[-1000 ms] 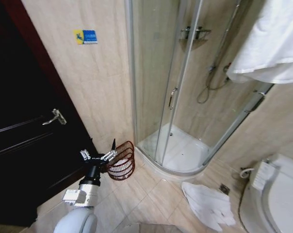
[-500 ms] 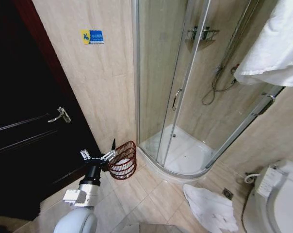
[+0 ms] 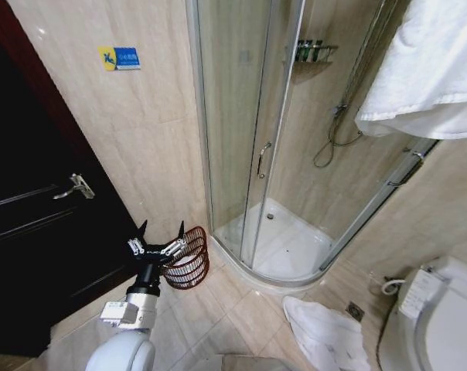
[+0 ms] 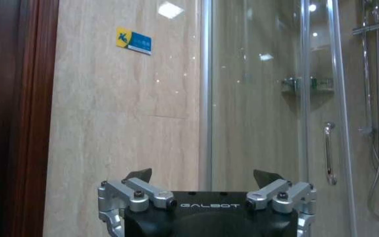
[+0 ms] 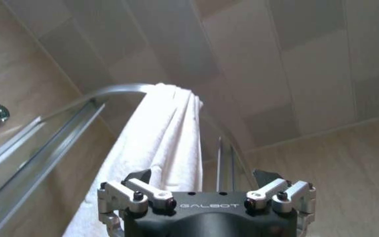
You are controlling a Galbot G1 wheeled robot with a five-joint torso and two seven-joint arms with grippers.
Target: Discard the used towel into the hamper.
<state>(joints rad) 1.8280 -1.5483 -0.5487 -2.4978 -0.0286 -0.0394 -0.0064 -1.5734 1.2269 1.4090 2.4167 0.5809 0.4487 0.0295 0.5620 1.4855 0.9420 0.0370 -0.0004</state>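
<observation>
My left gripper (image 3: 161, 244) had its jaws spread wide and empty, held out low in front of me with the hamper (image 3: 189, 260) just behind it against the left wall. The right gripper (image 5: 203, 190) was likewise open, holding nothing, raised toward a white towel (image 5: 160, 153) draped over the shower rail (image 5: 64, 123). Over the last second the whole head view had swung, so I judged the camera had turned while the arm kept its pose. The crumpled towel on the floor (image 3: 320, 332) lay at the near right, well apart from the hamper, by the toilet (image 3: 431, 317). Nothing was picked up yet.
</observation>
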